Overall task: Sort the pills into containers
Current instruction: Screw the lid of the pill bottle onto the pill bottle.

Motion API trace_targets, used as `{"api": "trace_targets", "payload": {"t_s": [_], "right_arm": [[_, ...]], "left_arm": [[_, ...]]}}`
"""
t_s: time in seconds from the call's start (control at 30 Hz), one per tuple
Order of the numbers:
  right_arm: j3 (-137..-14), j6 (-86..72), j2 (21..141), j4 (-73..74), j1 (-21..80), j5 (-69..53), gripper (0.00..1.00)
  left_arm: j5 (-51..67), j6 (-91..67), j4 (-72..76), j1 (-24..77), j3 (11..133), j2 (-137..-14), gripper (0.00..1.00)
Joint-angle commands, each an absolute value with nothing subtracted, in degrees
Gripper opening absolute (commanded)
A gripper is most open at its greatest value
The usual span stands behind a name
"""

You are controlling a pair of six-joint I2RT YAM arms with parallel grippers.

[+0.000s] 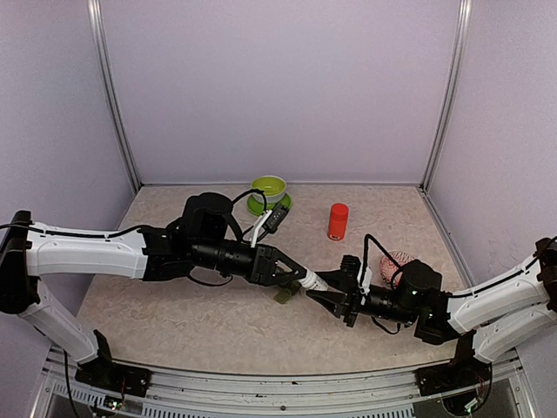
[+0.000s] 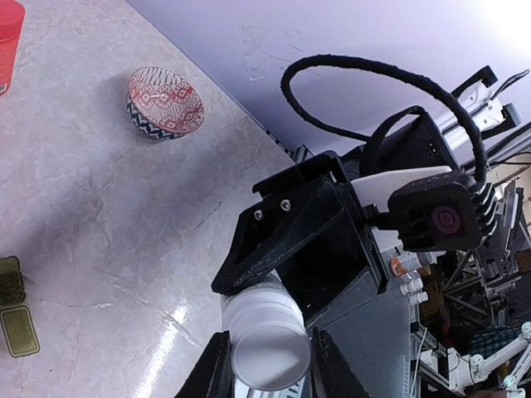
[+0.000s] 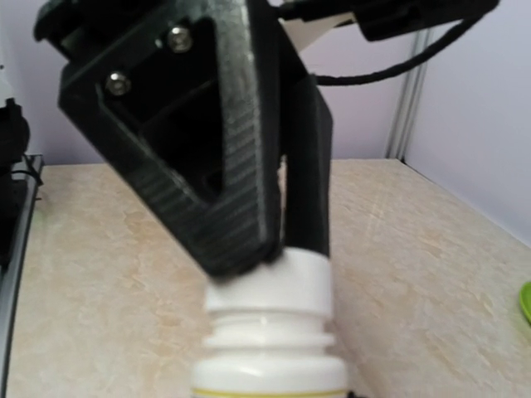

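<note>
A white pill bottle [image 1: 315, 283] hangs level between my two grippers above the table's middle. My left gripper [image 1: 304, 279] is shut on its white cap [image 2: 267, 348], one black finger [image 2: 214, 373] on each side. My right gripper [image 1: 325, 297] is shut on the bottle's body [image 3: 267, 377]; its own fingers do not show in the right wrist view, where the left gripper's fingers [image 3: 303, 191] pinch the cap [image 3: 274, 282]. The dark green containers [image 1: 285, 293] lie on the table just below the bottle, also showing at the left edge [image 2: 15, 319] of the left wrist view. No pills are in view.
A red bottle [image 1: 338, 221] stands behind the grippers to the right. A lime-green bowl on a saucer [image 1: 269, 190] sits at the back wall. The red-and-white patterned bowl [image 1: 396, 259] is beside the right arm, also seen as [image 2: 164, 102].
</note>
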State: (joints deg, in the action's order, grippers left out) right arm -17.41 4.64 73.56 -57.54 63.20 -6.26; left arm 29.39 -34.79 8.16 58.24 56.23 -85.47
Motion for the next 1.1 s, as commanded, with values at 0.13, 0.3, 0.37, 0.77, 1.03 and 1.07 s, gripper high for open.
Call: {"api": "trace_targets", "payload": {"t_s": [0.13,0.3,0.37,0.77,1.03,1.07], "right_arm": [[-19.01,5.98,72.69,-59.86,65.07,1.32,0.23],[-19.02,7.08,72.69,-59.55,65.57,0.7,0.23],[-19.39,6.8,72.47,-58.62,65.57,-1.05,0.23],[-19.5,0.45,68.38,-55.02,65.57,-4.96,0.23],[-19.21,-0.27,68.09,-54.75,65.57,-3.13,0.22],[-19.58,-0.73,68.16,-54.25,65.57,-2.67,0.22]], "left_arm": [[28.96,-39.15,11.69,59.59,54.65,-87.43,0.22],[30.27,-38.39,12.06,59.59,54.78,-87.98,0.22],[30.48,-36.46,11.23,59.5,55.0,-88.0,0.22],[31.86,-27.0,8.09,59.21,54.97,-86.32,0.43],[29.64,-28.17,10.74,58.37,52.96,-81.77,0.73],[29.07,-28.23,11.27,58.36,52.54,-81.07,0.8]]}}
